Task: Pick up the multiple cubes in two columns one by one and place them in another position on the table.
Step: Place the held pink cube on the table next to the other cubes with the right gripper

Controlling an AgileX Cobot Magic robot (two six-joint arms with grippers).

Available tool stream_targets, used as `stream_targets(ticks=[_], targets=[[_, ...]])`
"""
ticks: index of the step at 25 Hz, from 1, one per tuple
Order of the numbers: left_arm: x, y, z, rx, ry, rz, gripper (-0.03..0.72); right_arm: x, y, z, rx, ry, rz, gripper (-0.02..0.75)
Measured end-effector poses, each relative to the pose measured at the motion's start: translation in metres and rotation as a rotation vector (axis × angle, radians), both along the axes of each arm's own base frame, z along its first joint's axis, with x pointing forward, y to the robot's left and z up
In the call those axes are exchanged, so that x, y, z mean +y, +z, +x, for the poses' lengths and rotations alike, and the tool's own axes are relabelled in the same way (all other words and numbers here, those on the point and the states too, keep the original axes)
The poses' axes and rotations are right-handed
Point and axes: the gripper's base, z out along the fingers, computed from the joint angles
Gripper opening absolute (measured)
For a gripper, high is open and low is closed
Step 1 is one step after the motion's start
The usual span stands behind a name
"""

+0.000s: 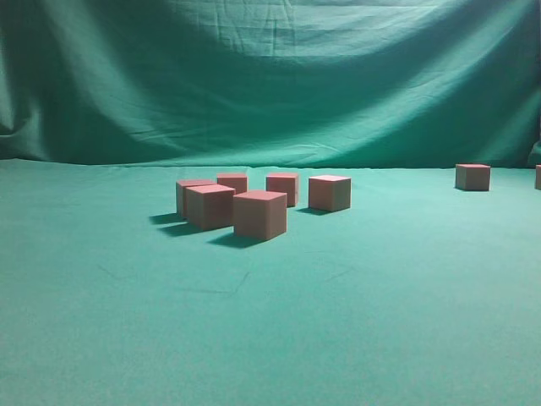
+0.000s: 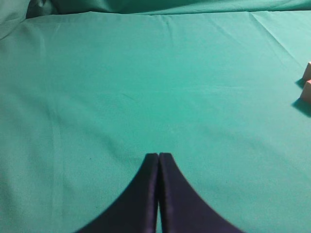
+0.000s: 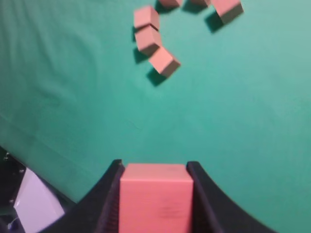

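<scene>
Held cube pinched by right fingers in wrist view only, left fingers pressed together

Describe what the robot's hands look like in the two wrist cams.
Left hand: two dark, near-black fingers, smooth and matte, broad at the base and curving in to narrow tips. Right hand: the same dark curved fingers, with inner faces against the held cube. No markings or cables visible; the arms are out of frame.
</scene>
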Motion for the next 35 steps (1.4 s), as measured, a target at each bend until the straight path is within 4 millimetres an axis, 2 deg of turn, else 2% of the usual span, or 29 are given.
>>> stream_targets(ticks=[5, 11, 14, 17, 20, 22, 26, 29, 32, 35], targets=[[0.0, 0.0, 0.0, 0.0, 0.0, 0.0, 0.0, 0.013, -0.028, -0.005, 0.019, 0.029, -0.011, 0.26], [0.0, 0.0, 0.0, 0.0, 0.0, 0.0, 0.0, 0.063, -0.041, -0.007, -0.029, 0.168, 0.0, 0.26], [0.0, 0.0, 0.0, 0.0, 0.0, 0.0, 0.0, 0.089, -0.061, -0.005, 0.031, 0.224, -0.024, 0.26], [0.0, 0.0, 0.0, 0.0, 0.0, 0.0, 0.0, 0.106, -0.087, 0.003, 0.11, 0.249, -0.071, 0.26], [0.0, 0.0, 0.0, 0.0, 0.0, 0.0, 0.0, 0.111, -0.109, 0.015, 0.148, 0.243, -0.134, 0.26], [0.0, 0.0, 0.0, 0.0, 0.0, 0.0, 0.0, 0.112, -0.116, 0.025, 0.142, 0.24, -0.207, 0.26], [0.0, 0.0, 0.0, 0.0, 0.0, 0.0, 0.0, 0.112, -0.116, 0.046, 0.094, 0.203, -0.418, 0.26], [0.0, 0.0, 0.0, 0.0, 0.0, 0.0, 0.0, 0.122, -0.106, 0.058, 0.008, 0.17, -0.529, 0.26], [0.0, 0.0, 0.0, 0.0, 0.0, 0.0, 0.0, 0.135, -0.101, 0.061, -0.053, 0.171, -0.567, 0.26], [0.0, 0.0, 0.0, 0.0, 0.0, 0.0, 0.0, 0.143, -0.108, 0.064, -0.066, 0.178, -0.566, 0.26]])
